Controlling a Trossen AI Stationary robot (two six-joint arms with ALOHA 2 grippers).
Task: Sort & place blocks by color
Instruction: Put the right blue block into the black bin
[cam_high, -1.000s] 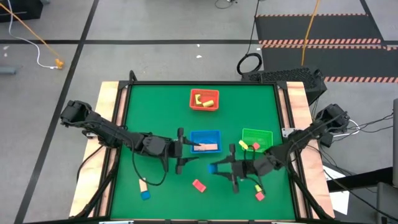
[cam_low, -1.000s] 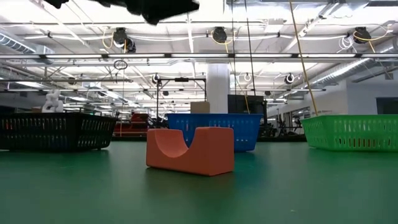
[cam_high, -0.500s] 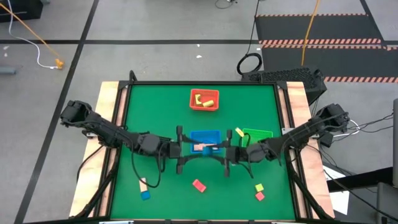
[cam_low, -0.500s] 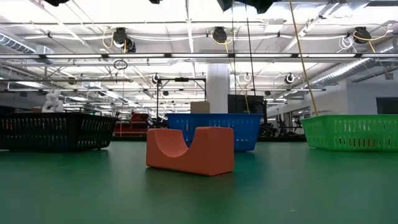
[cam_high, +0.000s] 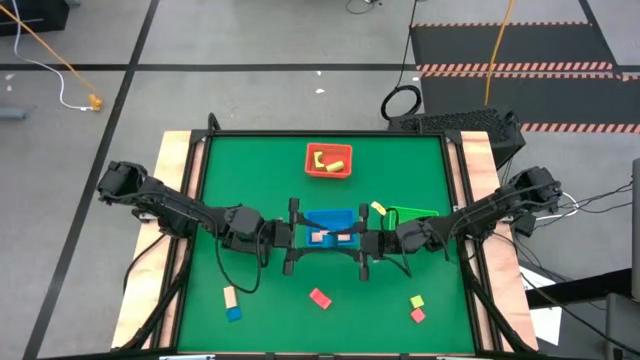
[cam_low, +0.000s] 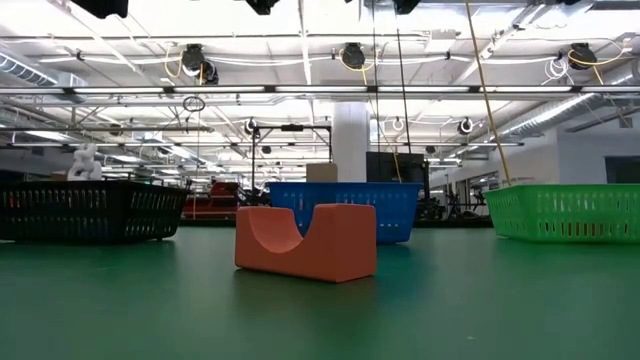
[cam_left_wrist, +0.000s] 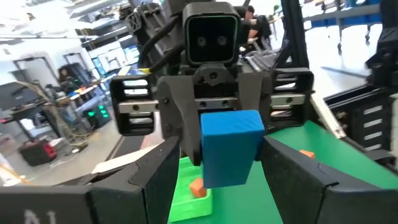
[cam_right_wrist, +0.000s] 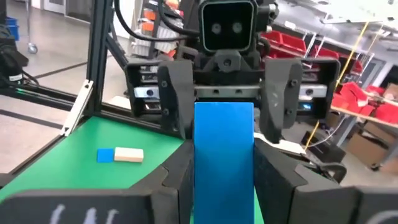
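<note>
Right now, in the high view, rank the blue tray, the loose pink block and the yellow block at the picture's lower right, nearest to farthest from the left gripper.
From the left gripper:
1. blue tray, right beside its jaws at the table's middle.
2. pink block, alone on the mat below the tray.
3. yellow block, far across on the right arm's side.

From above, the left gripper (cam_high: 292, 236) and right gripper (cam_high: 362, 240) meet over the blue tray (cam_high: 330, 216) at the table's centre, covering only a small part of it; the pale piece (cam_high: 322, 237) inside is too small to identify. The green tray (cam_high: 412, 213), at three o'clock, lies half under the right arm. In the low view both arms are cut off at twelve o'clock.
</note>
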